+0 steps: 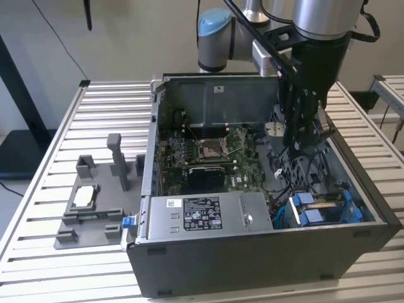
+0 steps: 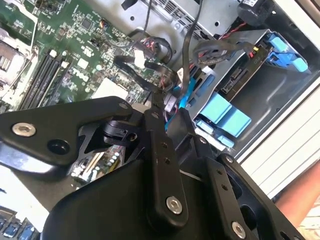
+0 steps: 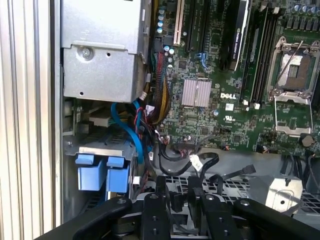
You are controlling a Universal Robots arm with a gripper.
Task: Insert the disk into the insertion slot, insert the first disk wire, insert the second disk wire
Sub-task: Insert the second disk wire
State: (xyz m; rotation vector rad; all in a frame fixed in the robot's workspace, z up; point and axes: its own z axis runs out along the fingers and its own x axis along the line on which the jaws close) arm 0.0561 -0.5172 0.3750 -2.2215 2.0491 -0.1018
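An open computer case (image 1: pixel 252 252) lies on a slatted table. The insertion slot (image 1: pixel 322 211) is a dark metal bay with blue tabs in the case's corner at the exterior view's right, also seen as the insertion slot (image 2: pixel 222 112) and the insertion slot (image 3: pixel 100 172). The disk (image 2: pixel 239 77) sits inside it with its connector edge showing. My gripper (image 1: pixel 302 136) reaches down into the case over the loose wires, a little away from the bay. In both wrist views its fingers (image 2: pixel 159 107) are open and hold nothing, with a blue cable (image 2: pixel 183 85) running past.
A silver label-bearing box (image 1: pixel 202 214) stands beside the bay. The green motherboard (image 3: pixel 225 75) covers the case floor. Black wires with a white plug (image 3: pixel 196 162) lie between board and bay. A grey fixture (image 1: pixel 95 202) sits on the table. A person's arm (image 2: pixel 300 200) is outside the case.
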